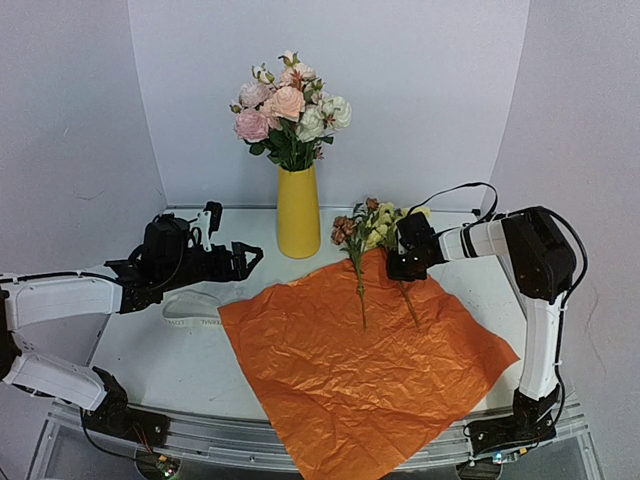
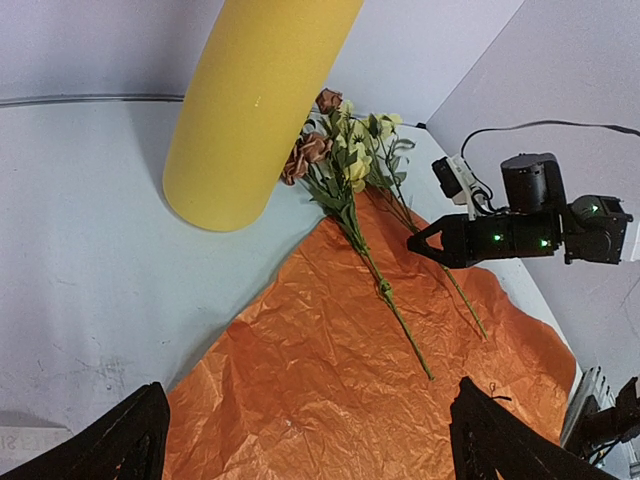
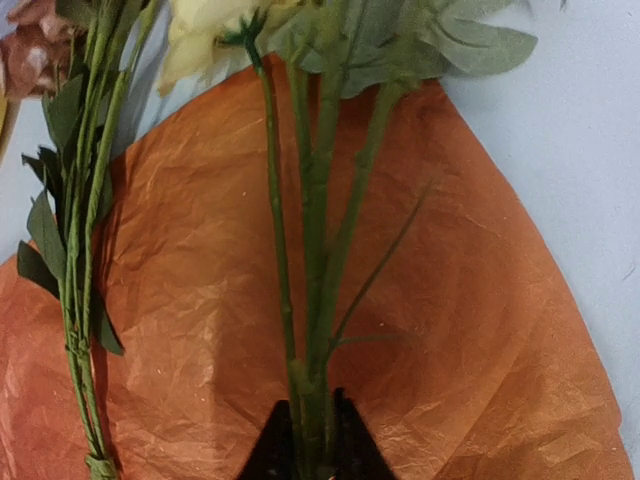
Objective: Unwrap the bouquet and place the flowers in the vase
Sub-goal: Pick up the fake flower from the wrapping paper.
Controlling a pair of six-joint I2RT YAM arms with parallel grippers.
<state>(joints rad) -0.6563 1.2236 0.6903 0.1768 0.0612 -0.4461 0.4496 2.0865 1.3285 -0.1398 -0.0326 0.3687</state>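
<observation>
Two dark fingertips [image 3: 272, 455] of the right jaws, at the bottom centre of the right wrist view, are pinched narrow on the green stems of the right bunch [image 3: 315, 300]. The grip is partway along the stems, with the cut ends trailing below it. Long axis runs straight up that frame, with pale yellow blooms and grey-green leaves at the top. Cannot tell whether the stems are lifted off the paper [image 1: 350, 380].

Left bunch [image 2: 345, 195] lies just beside it, apart and roughly parallel, untouched. In the top view both axes run up-down mid-frame. Blooms point to the top of the frame and cut ends to the bottom, drifting slightly right. Rust-brown heads overhang the paper's upper edge onto the table [image 1: 150, 345].

Paper is orange, crinkled and spread flat, filling the lower centre of the top view.

Vase [image 1: 298, 215] stands upright just upper left of the blooms. It is clear of them and already holds the pink and white rose bunch [image 1: 290, 105].

Left jaws stand wide, holding nothing, at left centre of the top view. One fingertip [image 2: 110, 450] shows at lower left of the left wrist view. They aim rightwards towards the paper.
</observation>
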